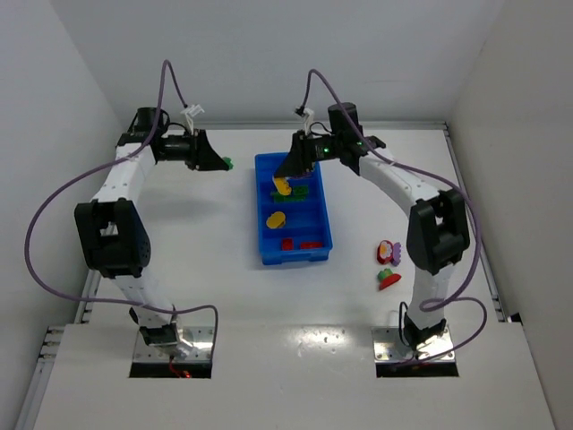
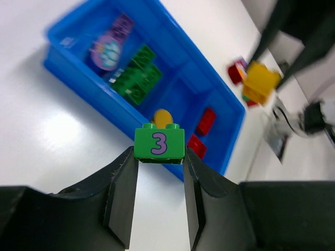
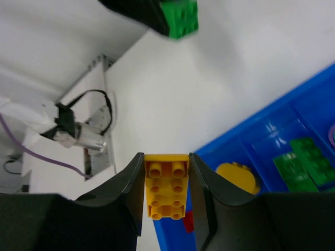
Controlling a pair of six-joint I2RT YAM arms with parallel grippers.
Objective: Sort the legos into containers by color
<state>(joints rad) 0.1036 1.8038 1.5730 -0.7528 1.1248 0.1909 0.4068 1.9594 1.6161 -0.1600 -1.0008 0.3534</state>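
Note:
My left gripper (image 2: 158,154) is shut on a green lego with a purple 3 (image 2: 158,142), held in the air left of the blue tray (image 1: 260,215). My right gripper (image 3: 166,159) is shut on a yellow studded lego (image 3: 166,185) and hangs over the tray's far left part (image 1: 283,182). In the containers lie green legos (image 2: 138,76), a purple round piece (image 2: 107,49), a yellow round piece (image 3: 238,178) and red legos (image 2: 205,121). Each color lies in its own compartment.
Loose legos lie on the table right of the tray: a purple, yellow and red cluster (image 1: 388,253) and a red and green one (image 1: 389,279), close to the right arm's lower link. White walls close in the table on three sides.

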